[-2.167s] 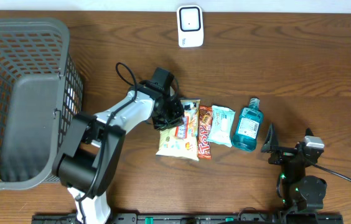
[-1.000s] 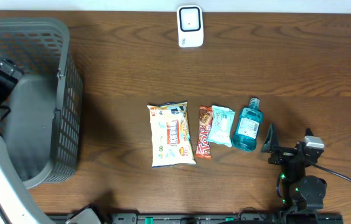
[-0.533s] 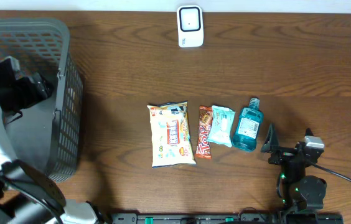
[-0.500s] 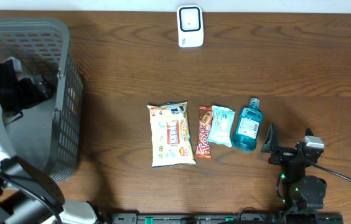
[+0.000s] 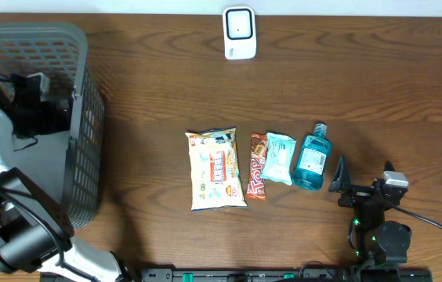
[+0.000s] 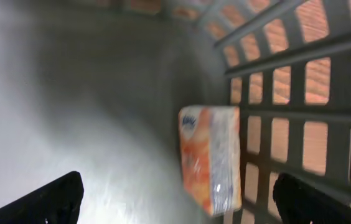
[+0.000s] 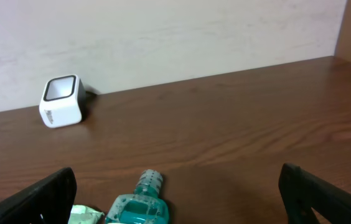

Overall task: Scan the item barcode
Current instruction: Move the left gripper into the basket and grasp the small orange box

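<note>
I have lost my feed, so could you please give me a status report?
Left gripper open over grey plastic basket, orange packet inside. Right gripper open, parked beside blue bottle. White scanner unobstructed.

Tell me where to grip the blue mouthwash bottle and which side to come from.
Probably come from straight above and close across the upper body of the mouthwash bottle, just below the cap. It lies flat, label up, cap pointing away, so its long sides are exposed. The pale teal packet sits close on its left, so drop in carefully.
</note>
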`<action>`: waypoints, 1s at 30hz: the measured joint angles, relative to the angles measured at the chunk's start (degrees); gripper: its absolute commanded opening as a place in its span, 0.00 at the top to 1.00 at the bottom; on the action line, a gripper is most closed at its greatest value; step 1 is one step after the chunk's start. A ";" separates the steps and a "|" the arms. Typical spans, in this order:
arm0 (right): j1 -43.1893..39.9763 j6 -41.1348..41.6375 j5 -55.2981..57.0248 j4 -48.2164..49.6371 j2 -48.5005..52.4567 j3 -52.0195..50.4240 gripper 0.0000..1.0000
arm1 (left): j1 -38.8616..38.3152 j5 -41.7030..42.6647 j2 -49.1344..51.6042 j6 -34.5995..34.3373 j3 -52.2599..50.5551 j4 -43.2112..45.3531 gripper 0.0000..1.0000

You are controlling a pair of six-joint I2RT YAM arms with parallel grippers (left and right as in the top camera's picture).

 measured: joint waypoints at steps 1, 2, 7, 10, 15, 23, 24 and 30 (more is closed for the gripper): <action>0.00 0.00 0.00 0.00 0.00 0.00 0.01 | -0.66 -0.02 0.33 0.48 0.00 0.55 0.02; 0.00 0.00 0.00 0.00 0.00 0.00 0.01 | -1.25 -0.07 0.59 0.81 0.00 1.01 0.02; 0.00 0.00 0.00 0.00 0.00 0.00 0.01 | -4.11 -2.99 1.09 2.03 0.00 3.21 0.02; 0.00 0.00 0.00 0.00 0.00 0.00 0.01 | -5.42 -5.42 1.11 2.23 -0.02 3.96 0.02; 0.00 0.00 0.00 0.00 0.00 0.00 0.01 | -6.19 -7.23 1.64 2.38 -0.02 5.42 0.02; 0.00 0.00 0.00 0.00 0.00 0.00 0.01 | -6.16 -7.87 1.77 2.38 -0.92 7.52 0.02; 0.00 0.00 0.00 0.00 0.00 0.00 0.01 | -6.16 -7.87 1.79 2.40 -1.20 7.78 0.02; 0.00 0.00 0.00 0.00 0.00 0.00 0.01 | -6.16 -7.87 1.84 2.40 -3.17 10.27 0.02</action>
